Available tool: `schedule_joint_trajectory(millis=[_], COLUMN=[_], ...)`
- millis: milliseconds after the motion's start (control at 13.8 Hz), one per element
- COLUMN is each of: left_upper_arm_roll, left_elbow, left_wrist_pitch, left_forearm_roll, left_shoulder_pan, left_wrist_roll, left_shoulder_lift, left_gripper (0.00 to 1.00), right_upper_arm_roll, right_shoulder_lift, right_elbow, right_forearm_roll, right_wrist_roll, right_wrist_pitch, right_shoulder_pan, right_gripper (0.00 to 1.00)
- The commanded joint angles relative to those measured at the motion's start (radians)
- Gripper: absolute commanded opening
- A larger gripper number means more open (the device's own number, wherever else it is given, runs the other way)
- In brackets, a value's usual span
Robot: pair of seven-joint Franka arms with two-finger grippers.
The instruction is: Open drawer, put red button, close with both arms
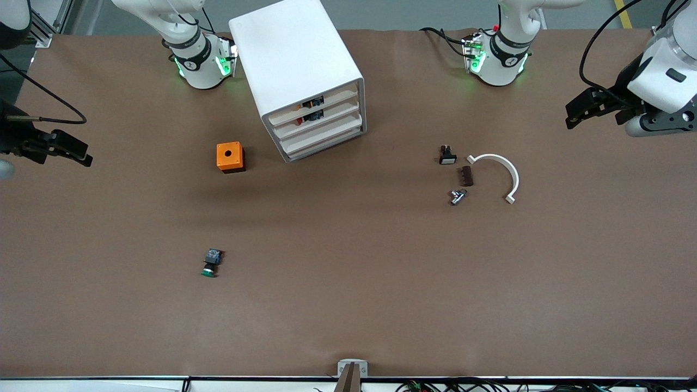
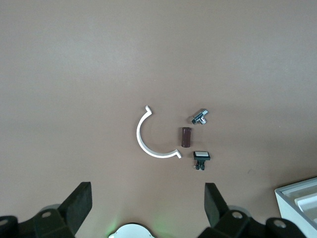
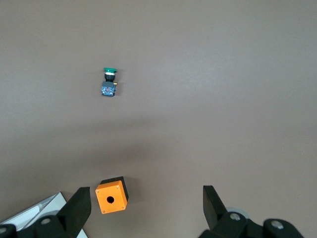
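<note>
Beside the cabinet (image 1: 303, 76), all drawers are seen shut; left gripper (image 1: 591, 109) and right gripper (image 1: 60, 148), both open and empty, are held waiting at the table ends, so a drawer front must be pulled first.

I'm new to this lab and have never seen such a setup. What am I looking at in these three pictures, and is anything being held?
These are two white robot arms at a brown table. The wide picture comes from a high camera facing them; the other two come from cameras on each arm's wrist, looking down past its black two-finger tool.

The left tool hangs open over a white curved clip, a brown block, a metal fitting and a small white-capped switch. The right tool hangs open over an orange box with a round hole, and a green-capped button shows in its picture. Between the arms' bases stands a white cabinet with three drawers, all closed. Nothing is held. A red button shows at the cabinet's front.
</note>
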Motion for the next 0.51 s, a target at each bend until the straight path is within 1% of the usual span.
schedule_joint_trajectory(millis=[0,433], left_upper_arm_roll=[-0.011,-0.011], left_elbow=[-0.03,-0.026], left_wrist_pitch=[0.015,0.007], left_forearm_roll=[0.016,0.017], left_shoulder_pan=[0.021,0.021], left_wrist_roll=[0.013,0.019], left_shoulder_lift=[-0.021,-0.03], left_gripper=[1.0,1.0], right_upper_arm_roll=[0.014,0.02], right_shoulder_lift=[-0.08,-0.075], right_elbow=[-0.101,-0.083], right_forearm_roll=[-0.015,-0.02], right_wrist_roll=[-0.01,-0.015], right_wrist_pitch=[0.044,0.035], right_shoulder_pan=[-0.017,-0.008], right_gripper=[1.0,1.0])
